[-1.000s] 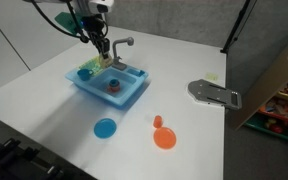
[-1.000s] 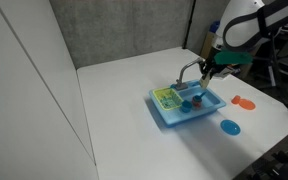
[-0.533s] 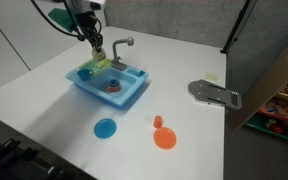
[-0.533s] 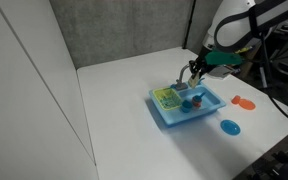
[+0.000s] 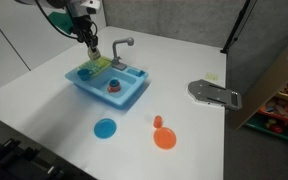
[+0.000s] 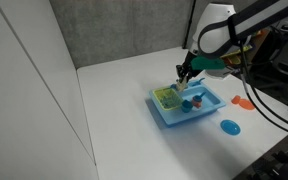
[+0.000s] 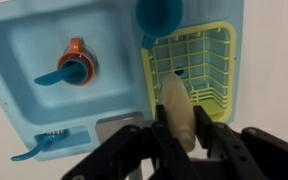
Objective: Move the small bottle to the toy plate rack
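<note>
My gripper (image 7: pixel 180 128) is shut on the small bottle (image 7: pixel 177 105), a cream-white piece held between the black fingers. It hangs over the inner edge of the yellow-green toy plate rack (image 7: pixel 212 60), which forms one end of the light blue toy sink (image 7: pixel 24 50). In both exterior views the gripper (image 5: pixel 91 55) (image 6: pixel 185 76) is above the rack (image 5: pixel 88 71) (image 6: pixel 166 96) end of the sink. The bottle is small but can be made out there.
The sink basin holds an orange cup-like piece with a blue spoon (image 7: pixel 74 70). A blue round cup (image 7: pixel 160 14) sits at the rack's corner. The grey tap (image 5: pixel 122 44) stands behind the sink. A blue disc (image 5: pixel 105 127), an orange plate (image 5: pixel 165 139) and a grey tool (image 5: pixel 214 93) lie on the table.
My gripper has moved with the bottle from over the basin near the tap sideways to above the rack end of the sink.
</note>
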{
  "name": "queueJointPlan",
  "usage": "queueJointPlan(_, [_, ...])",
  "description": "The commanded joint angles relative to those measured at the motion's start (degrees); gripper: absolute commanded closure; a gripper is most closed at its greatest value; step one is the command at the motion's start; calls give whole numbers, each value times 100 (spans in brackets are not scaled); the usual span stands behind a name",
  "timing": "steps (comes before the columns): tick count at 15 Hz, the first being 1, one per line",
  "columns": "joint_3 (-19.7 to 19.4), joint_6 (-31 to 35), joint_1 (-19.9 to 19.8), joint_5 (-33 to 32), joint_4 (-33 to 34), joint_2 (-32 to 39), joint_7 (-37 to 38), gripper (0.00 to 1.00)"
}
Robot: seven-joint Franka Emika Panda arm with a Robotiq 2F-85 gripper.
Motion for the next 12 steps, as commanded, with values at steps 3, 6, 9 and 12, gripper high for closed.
queueJointPlan(3, [97, 17, 14, 244, 439, 477, -214, 91])
queueJointPlan(6, [93, 6, 27, 232, 518, 634, -224, 91])
queueJointPlan(9, [78, 6, 37, 210, 537, 739, -233, 91])
queueJointPlan(12, [67, 3, 35, 202, 539, 796, -243, 91])
